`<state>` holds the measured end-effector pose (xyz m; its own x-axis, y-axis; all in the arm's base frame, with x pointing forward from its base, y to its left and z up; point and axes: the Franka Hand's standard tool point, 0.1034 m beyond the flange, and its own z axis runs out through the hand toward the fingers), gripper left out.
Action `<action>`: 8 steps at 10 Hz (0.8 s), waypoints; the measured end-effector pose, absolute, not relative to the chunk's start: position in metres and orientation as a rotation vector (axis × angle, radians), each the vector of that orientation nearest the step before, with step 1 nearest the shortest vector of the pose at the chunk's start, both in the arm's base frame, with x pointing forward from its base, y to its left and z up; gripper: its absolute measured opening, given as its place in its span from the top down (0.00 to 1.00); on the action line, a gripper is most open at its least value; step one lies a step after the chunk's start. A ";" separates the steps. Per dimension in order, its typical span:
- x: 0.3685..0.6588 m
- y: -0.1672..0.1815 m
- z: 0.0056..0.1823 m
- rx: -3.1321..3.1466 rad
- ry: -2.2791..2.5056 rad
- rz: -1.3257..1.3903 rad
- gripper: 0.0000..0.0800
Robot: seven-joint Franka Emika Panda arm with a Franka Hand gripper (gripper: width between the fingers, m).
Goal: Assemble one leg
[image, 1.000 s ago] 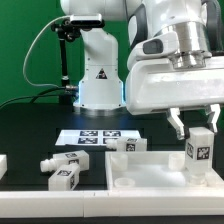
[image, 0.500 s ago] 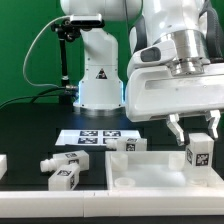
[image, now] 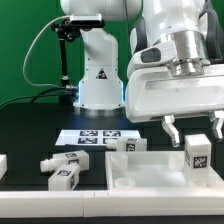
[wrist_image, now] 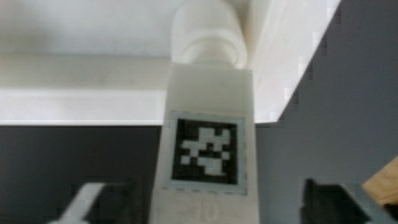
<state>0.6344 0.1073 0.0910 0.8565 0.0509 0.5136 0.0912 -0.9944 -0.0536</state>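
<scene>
A leg, a white block with a black-and-white tag, stands upright on the exterior view's right part of the large white panel. My gripper is open, with one finger on each side of the leg's top and a gap on both sides. In the wrist view the leg runs between the dark fingertips, its far end on the panel. The gripper touches nothing.
Two more legs lie on the black table at the exterior view's left, and another lies behind the panel. The marker board lies before the robot base. A white part shows at the left edge.
The jaws have spread apart from the leg. The leg stays upright on the panel, let go.
</scene>
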 end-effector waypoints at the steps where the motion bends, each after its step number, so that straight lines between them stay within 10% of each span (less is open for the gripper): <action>1: 0.639 0.102 0.097 -2.988 -0.112 -0.702 0.24; 8: 0.661 0.097 0.118 -3.066 0.069 0.133 0.19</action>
<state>0.6613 0.0971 0.1176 0.9952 -0.0415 -0.0882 -0.0478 -0.9964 -0.0701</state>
